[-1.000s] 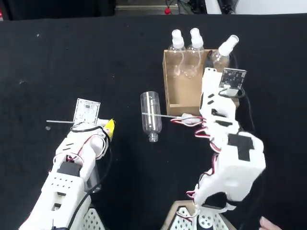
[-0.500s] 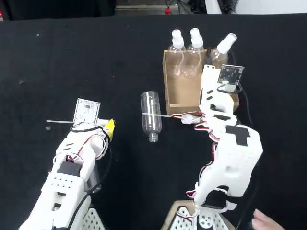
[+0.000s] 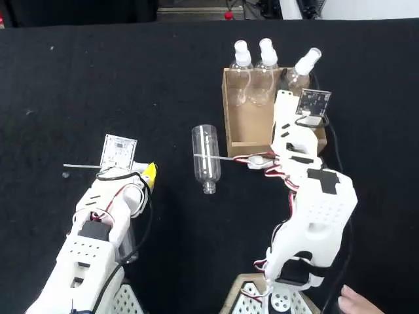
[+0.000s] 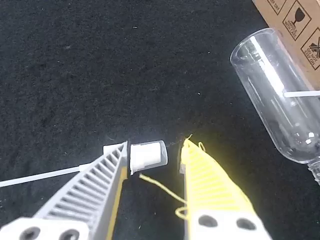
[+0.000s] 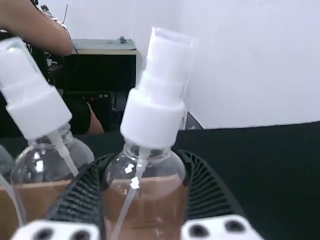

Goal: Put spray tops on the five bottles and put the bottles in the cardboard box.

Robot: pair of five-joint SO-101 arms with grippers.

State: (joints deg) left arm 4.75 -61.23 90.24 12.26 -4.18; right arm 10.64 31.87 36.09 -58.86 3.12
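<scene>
Cardboard box, brown and open-topped [image 3: 252,125], lies right of centre in the overhead frame on the black worktop [image 3: 98,78]. One clear plastic bottle with a white spray top [image 3: 242,75] and a second like it [image 3: 265,73] stand side by side at its upper end. A third capped bottle [image 3: 302,70] leans at the box's upper right corner, held by the right end effector [image 5: 145,185], whose black fingers are closed against both sides of the bottle's shoulders. Whether its base is already inside the wall I cannot tell. The step in hand looks like boxing this third bottle; the next move would call for setting it upright in the free space beside the other two before letting go. An uncapped clear bottle [image 3: 206,157] lies on its side just left of the box, neck towards the lower edge of the frame. At lower left the left end effector [image 4: 155,146] has its jaws apart around a loose white spray top [image 4: 147,155], which touches the grey finger and stands clear of the yellow one, so nothing is gripped. That arm would need to close on the top, then feed its thin tube into the lying bottle's neck.
</scene>
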